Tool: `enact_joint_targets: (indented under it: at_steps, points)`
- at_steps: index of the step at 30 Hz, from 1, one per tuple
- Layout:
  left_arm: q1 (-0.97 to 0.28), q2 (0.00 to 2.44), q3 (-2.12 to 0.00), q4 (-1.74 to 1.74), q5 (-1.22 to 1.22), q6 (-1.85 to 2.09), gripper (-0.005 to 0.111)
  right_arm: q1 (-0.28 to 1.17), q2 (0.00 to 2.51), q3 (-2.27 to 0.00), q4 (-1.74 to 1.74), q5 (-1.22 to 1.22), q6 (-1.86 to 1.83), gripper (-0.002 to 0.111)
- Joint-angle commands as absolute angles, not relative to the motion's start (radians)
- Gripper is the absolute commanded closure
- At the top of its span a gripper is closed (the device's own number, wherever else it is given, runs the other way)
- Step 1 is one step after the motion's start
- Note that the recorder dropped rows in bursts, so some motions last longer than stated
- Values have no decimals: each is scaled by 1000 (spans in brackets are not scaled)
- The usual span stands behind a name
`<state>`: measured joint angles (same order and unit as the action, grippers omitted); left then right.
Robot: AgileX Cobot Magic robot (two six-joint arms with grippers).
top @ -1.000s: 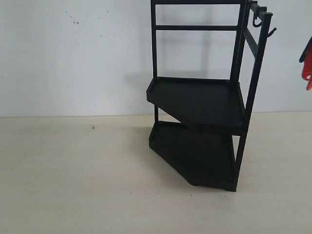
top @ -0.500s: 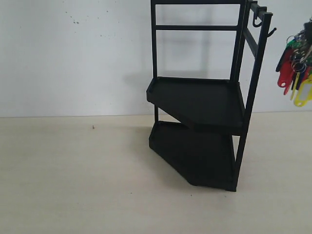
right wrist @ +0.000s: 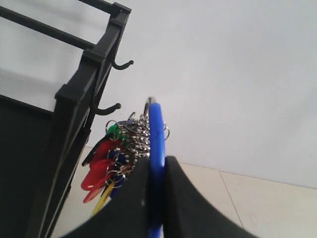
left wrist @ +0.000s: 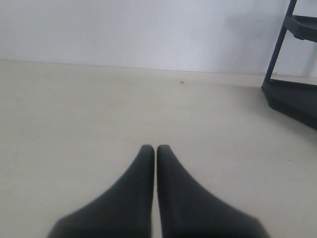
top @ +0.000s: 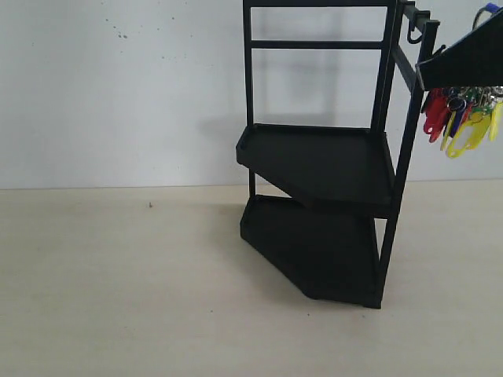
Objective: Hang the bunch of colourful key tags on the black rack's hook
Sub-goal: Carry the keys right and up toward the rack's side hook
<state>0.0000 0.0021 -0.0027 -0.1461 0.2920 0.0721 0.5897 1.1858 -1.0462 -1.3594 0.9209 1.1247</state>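
Note:
The black rack (top: 322,165) stands on the table right of centre. My right gripper (top: 424,75) is high at the rack's top right corner, shut on the blue loop (right wrist: 156,129) of the colourful key tag bunch (top: 460,114). Red, yellow, green and blue tags (right wrist: 106,168) dangle below the fingers. The loop's tip sits just beside the hook (right wrist: 109,108), slightly lower and apart from it. In the exterior view the hook (top: 440,52) peeks out at the gripper's upper edge. My left gripper (left wrist: 156,148) is shut, holds nothing, and is low over the table.
A curled J-shaped hook (top: 414,35) hangs from the rack's top bar, behind the prong. A white wall runs behind the table. The rack's base (left wrist: 292,94) lies to one side of the left gripper.
My right gripper has carried the key tag bunch in from the right edge, leftward and slightly down, until it is beside the rack's top corner. The left arm's earlier position is not shown.

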Motion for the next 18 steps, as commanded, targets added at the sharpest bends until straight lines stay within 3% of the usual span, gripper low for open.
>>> enact_joint_targets:
  at_steps: [1, 7, 18]
  points:
    - [-1, 0, 0, -141, 284, 75, 102, 548, 1199, -1049, -1407, 908, 1174, 108]
    - [-1, 0, 0, -141, 284, 75, 102, 441, 1199, -1047, -1353, 774, 1195, 108]
    - [-1, 0, 0, -141, 284, 75, 102, 435, 1199, -1047, -1355, 693, 1218, 108]
